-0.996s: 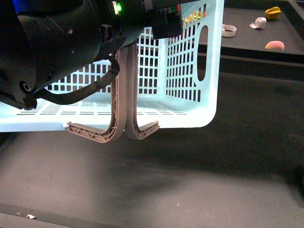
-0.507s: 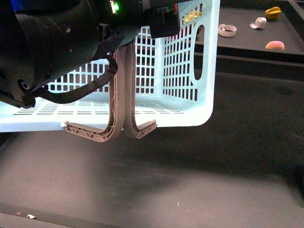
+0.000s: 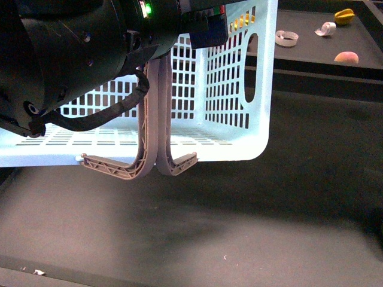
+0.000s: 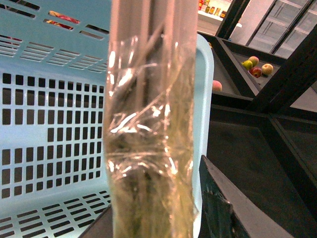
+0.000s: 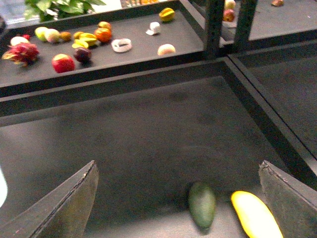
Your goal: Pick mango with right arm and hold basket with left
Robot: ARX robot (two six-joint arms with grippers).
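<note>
Basket edged left, pale turquoise, slotted sides

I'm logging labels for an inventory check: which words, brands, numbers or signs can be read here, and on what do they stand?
No text can be read in any view.
The basket: no print on the walls in view.
The tape on its handles: clear, no lettering.
The coloured packs in the background: too small and blurred to read.

Pale turquoise slotted basket; smooth yellow elongated mango lying flat.
</note>
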